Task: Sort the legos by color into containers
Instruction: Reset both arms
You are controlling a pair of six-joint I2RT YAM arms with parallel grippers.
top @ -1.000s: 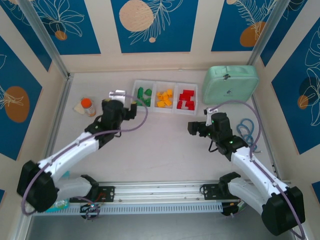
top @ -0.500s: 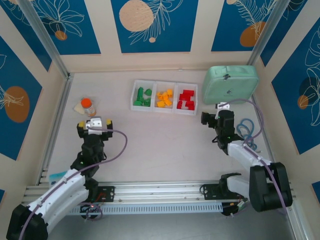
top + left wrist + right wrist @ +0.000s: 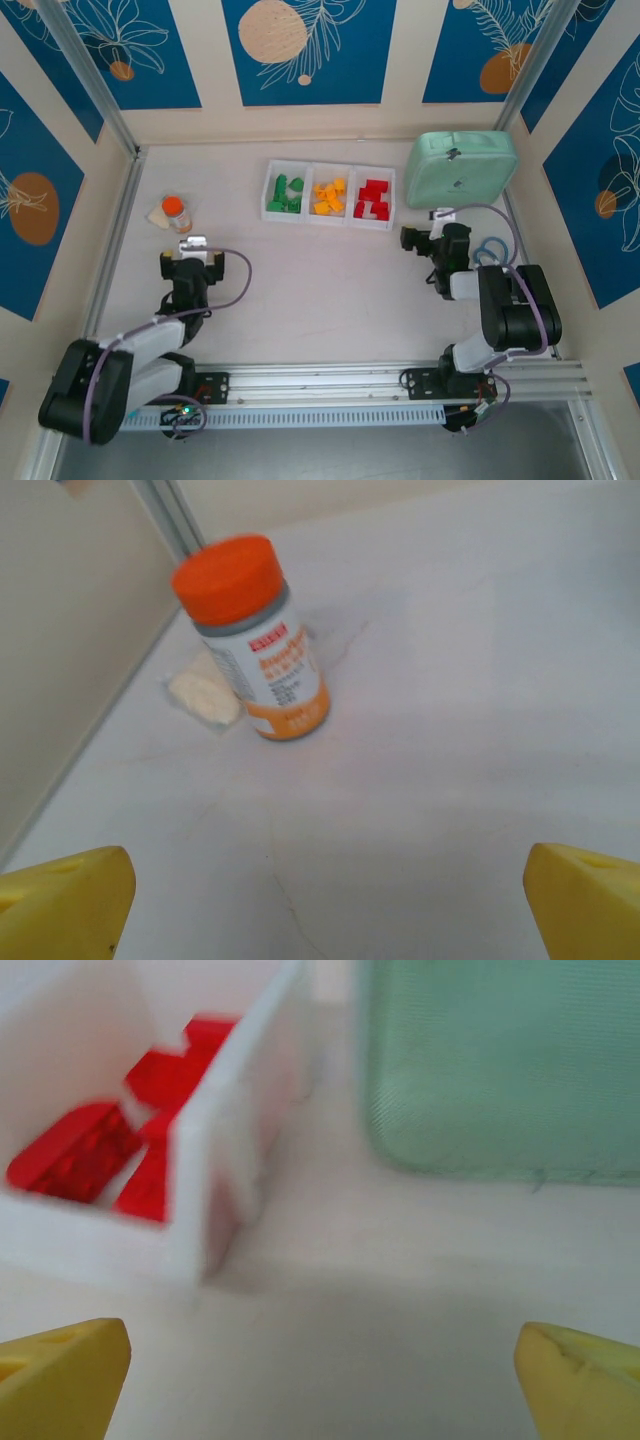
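A: Where are the legos?

B: In the white tray [image 3: 309,193] with 3 compartments: green legos [image 3: 287,194] on the left, yellow-orange legos [image 3: 329,196] in the middle, red legos [image 3: 373,200] on the right.

A: And the 2 grippers?

B: The left gripper [image 3: 190,260] is near the orange-capped bottle [image 3: 176,213], jaws apart, empty. The right gripper [image 3: 427,236], also spread and empty, sits just below the mint-green case [image 3: 461,170].

White translucent tray [image 3: 330,224], three square compartments in a row, lies flat toward the far side of the surface [image 3: 330,290]. Left compartment holds the green legos [image 3: 287,194], the middle holds the yellow-orange legos [image 3: 329,196], and the right holds the red legos [image 3: 372,201]. Bricks are heaped loosely, and the colours are unmixed.
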